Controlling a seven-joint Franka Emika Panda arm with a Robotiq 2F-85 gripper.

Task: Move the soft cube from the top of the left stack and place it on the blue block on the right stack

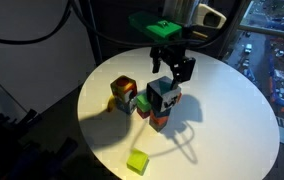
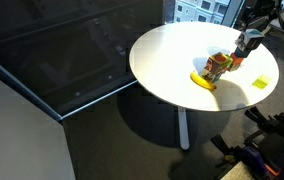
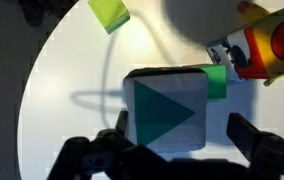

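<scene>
The soft cube (image 1: 164, 95), with white, dark and green faces, sits on top of the right stack. The blue and orange-red blocks (image 1: 160, 122) of that stack show under it. The blue block is directly beneath the cube. In the wrist view the soft cube (image 3: 167, 108) shows a white face with a teal-green triangle. My gripper (image 1: 174, 74) hangs just above the cube, open, with a finger on each side and a gap to both (image 3: 179, 132). The left stack (image 1: 124, 94), in orange, yellow, green and red, stands close beside it and also shows in the wrist view (image 3: 272, 40).
A lone yellow-green cube (image 1: 137, 162) lies near the front edge of the round white table (image 1: 232, 120); it also shows in the wrist view (image 3: 109, 12). A green block (image 3: 215, 82) sits lower down, beside the right stack. The blocks show small in an exterior view (image 2: 219, 65).
</scene>
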